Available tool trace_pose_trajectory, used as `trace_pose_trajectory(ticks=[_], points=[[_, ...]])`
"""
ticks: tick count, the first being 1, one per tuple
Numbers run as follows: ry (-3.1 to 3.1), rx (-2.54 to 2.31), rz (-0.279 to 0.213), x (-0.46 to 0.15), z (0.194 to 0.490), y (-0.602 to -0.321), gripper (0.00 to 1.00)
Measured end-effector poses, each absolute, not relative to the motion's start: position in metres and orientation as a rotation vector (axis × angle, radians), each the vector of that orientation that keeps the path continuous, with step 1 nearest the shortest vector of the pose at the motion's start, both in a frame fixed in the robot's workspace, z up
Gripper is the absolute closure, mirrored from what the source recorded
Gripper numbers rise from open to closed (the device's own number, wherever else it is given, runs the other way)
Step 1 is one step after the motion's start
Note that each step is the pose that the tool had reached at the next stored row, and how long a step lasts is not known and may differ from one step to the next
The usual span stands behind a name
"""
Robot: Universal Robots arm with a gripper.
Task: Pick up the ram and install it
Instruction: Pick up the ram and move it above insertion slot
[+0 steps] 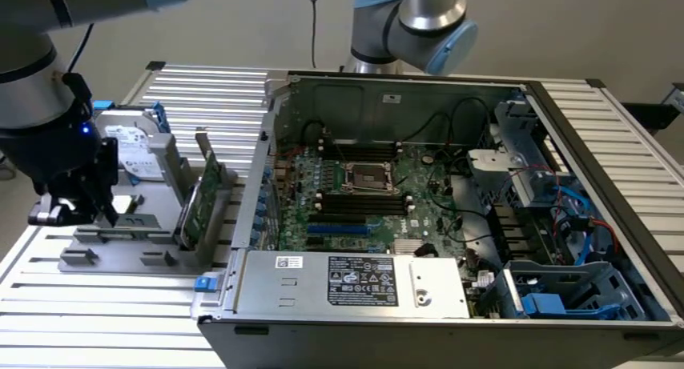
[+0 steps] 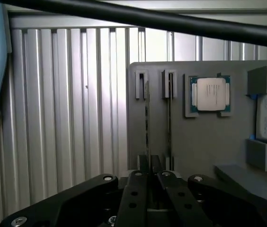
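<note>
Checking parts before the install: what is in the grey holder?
The grey holder carries a hard drive and a square processor. The pincer covers part of it; what lies there is hidden.

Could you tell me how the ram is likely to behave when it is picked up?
The ram is a thin board held on edge in the pincer, so it is probably stiff and light, and likely to tip if nudged.

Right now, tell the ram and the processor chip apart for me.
The ram is a long, thin green stick; the processor chip is small, square and silver. The ram is held on edge in the pincer; the processor chip lies flat. The processor chip sits in the grey holder.
</note>
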State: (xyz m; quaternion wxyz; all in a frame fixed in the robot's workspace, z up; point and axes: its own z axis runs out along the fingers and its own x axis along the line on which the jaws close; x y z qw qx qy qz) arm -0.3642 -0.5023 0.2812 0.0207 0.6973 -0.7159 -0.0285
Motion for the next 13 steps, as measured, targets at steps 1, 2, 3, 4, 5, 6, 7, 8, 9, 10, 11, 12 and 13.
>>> trace_pose_trajectory(ticks=[1,2,3,4,5,6,7,8,9,10,11,12,13], points=[[-2.219,2.161,-0.090,-0.361,0.285,-0.502,0.86],[-2.219,2.161,-0.091,-0.358,0.289,-0.502,0.86],[-2.218,2.160,-0.093,-0.354,0.293,-0.502,0.86],[-2.217,2.159,-0.095,-0.351,0.297,-0.502,0.86],[-2.216,2.158,-0.096,-0.347,0.301,-0.502,0.86],[-2.215,2.157,-0.098,-0.343,0.306,-0.502,0.86],[-2.214,2.156,-0.100,-0.340,0.310,-0.502,0.86],[-2.213,2.156,-0.102,-0.336,0.314,-0.502,0.86],[-2.213,2.155,-0.103,-0.332,0.318,-0.502,0.86],[-2.212,2.154,-0.105,-0.328,0.322,-0.502,0.86],[-2.211,2.153,-0.107,-0.323,0.326,-0.501,0.86],[-2.209,2.152,-0.110,-0.319,0.330,-0.501,0.86],[-2.208,2.151,-0.112,-0.315,0.333,-0.501,0.86]])
